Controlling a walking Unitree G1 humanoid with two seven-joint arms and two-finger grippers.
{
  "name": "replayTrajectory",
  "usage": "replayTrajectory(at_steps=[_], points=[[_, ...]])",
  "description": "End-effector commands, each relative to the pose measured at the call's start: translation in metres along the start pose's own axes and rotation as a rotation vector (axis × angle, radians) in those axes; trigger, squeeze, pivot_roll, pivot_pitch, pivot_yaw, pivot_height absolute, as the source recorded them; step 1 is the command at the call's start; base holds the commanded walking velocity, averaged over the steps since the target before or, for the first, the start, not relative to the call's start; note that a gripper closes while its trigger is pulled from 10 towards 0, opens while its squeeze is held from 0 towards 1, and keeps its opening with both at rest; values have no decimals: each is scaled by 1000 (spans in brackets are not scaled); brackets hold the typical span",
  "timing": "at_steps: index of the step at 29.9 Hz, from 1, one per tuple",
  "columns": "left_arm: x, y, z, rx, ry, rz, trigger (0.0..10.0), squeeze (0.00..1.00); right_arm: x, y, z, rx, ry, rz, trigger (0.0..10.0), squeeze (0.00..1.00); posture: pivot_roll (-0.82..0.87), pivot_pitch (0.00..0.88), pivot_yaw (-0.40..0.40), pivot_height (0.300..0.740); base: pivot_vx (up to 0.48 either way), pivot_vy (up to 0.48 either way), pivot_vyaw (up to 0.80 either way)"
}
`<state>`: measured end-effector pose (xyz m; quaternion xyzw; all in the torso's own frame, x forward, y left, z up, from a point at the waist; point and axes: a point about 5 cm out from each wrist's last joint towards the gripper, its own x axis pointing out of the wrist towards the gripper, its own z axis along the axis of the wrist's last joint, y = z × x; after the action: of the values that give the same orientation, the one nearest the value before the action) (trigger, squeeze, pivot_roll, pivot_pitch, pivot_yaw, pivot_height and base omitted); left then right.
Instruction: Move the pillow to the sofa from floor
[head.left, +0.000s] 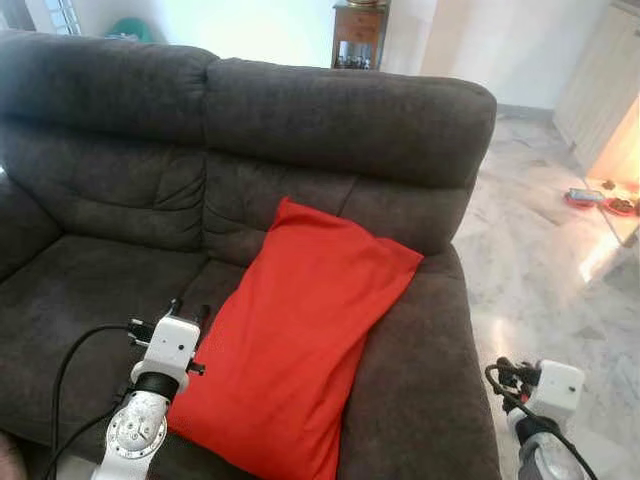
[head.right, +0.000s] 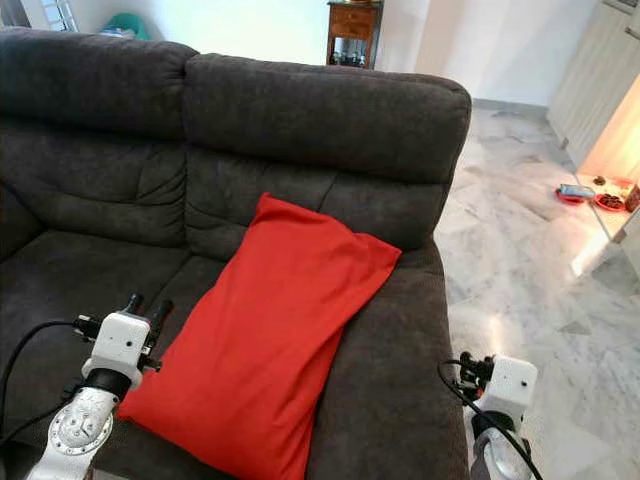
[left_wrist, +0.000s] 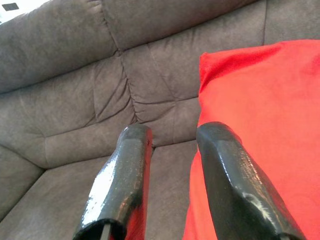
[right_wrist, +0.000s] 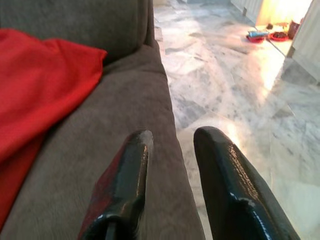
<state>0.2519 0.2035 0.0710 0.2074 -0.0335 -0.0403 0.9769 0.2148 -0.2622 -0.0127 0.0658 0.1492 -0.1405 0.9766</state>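
Observation:
A red pillow (head.left: 300, 340) lies on the dark grey sofa (head.left: 120, 180), on its right seat, with its top corner leaning against the backrest. My left gripper (left_wrist: 172, 135) is open and holds nothing; it hovers just left of the pillow's lower edge, over the seat. Its wrist (head.left: 165, 345) shows at the pillow's left side. My right gripper (right_wrist: 172, 137) is open too, off the sofa's right side (right_wrist: 125, 115), above the floor. The right wrist (head.left: 545, 390) sits low at the right.
Marble floor (head.left: 540, 260) stretches to the right of the sofa. Red bowls (head.left: 600, 200) sit on the floor by a white cabinet (head.left: 605, 80). A wooden side table (head.left: 358, 35) stands behind the sofa. The left seat (head.left: 90, 290) is bare.

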Motion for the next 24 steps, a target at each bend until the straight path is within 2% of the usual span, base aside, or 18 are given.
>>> replayTrajectory(at_steps=[1,3,12,24], points=[[4,-6,3,-8,-19,-23,10000,0,-4,-7,-5,11,9,-28,10000,0,137,0,-46,738,0,0,0],[7,-8,4,-14,-26,-32,10000,0,-5,-8,-8,12,20,-34,10000,0,138,0,-35,738,0,0,0],[16,-10,7,-25,-39,-41,10000,0,2,12,-5,58,-13,-11,10000,0,130,0,-20,738,0,0,0],[14,-15,4,-34,-33,-36,10000,0,4,13,-6,58,-16,-2,10000,0,128,0,-30,738,0,0,0]])
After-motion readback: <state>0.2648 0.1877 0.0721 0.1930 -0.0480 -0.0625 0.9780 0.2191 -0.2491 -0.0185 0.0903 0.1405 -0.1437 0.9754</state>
